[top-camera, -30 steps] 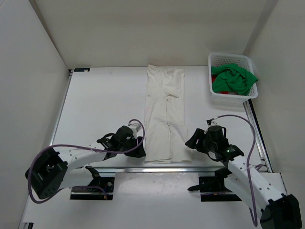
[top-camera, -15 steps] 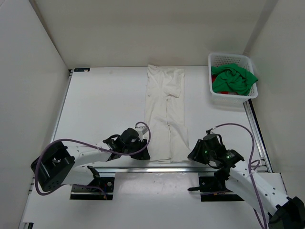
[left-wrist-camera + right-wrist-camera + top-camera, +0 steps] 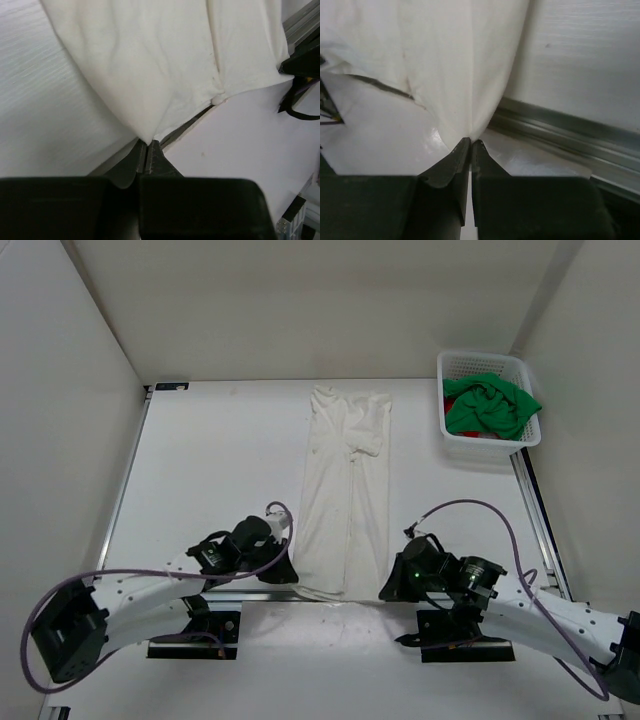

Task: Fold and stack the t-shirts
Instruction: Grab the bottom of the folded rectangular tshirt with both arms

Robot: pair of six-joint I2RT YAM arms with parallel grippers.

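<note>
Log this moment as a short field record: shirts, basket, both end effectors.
white shirt: narrow strip lying on the table
green shirt: bunched in the basket
red shirt: under the green one, mostly hidden
left end effector: shut on the white shirt's near left corner
right end effector: shut on its near right corner

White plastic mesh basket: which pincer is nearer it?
Right. The right pincer grips the white cloth t-shirt at its near-right corner, toward the basket; left pincer grips the near-left corner, farther away.
</note>
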